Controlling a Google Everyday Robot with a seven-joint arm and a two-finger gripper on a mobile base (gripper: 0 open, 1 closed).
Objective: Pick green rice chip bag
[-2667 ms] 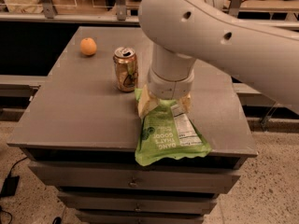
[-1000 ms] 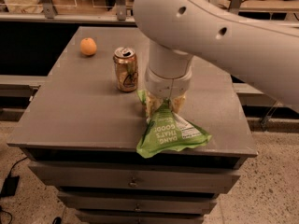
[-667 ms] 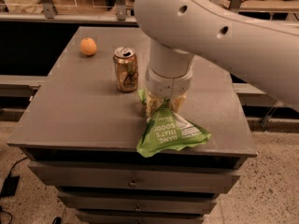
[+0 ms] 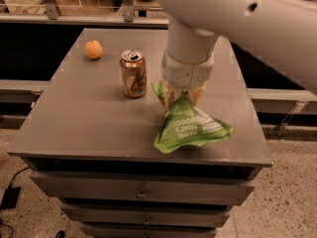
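The green rice chip bag [image 4: 189, 127] is a bright-green crinkly pouch with white lettering. Its top end is pinched and raised, and its lower end hangs just over the table's front right part. My gripper [image 4: 182, 96] hangs from the big white arm, right of the can, and is shut on the bag's upper end. The bag's top is bunched between the yellowish fingers [image 4: 171, 97].
A gold drink can [image 4: 133, 74] stands just left of the gripper. An orange [image 4: 93, 49] lies at the back left. The grey table [image 4: 79, 118] is a drawer cabinet with its front edge close under the bag. A railing runs behind.
The bag has gone from lying flat to being pinched at its top and lifted, folding into a tent shape. The arm has risen slightly with it.
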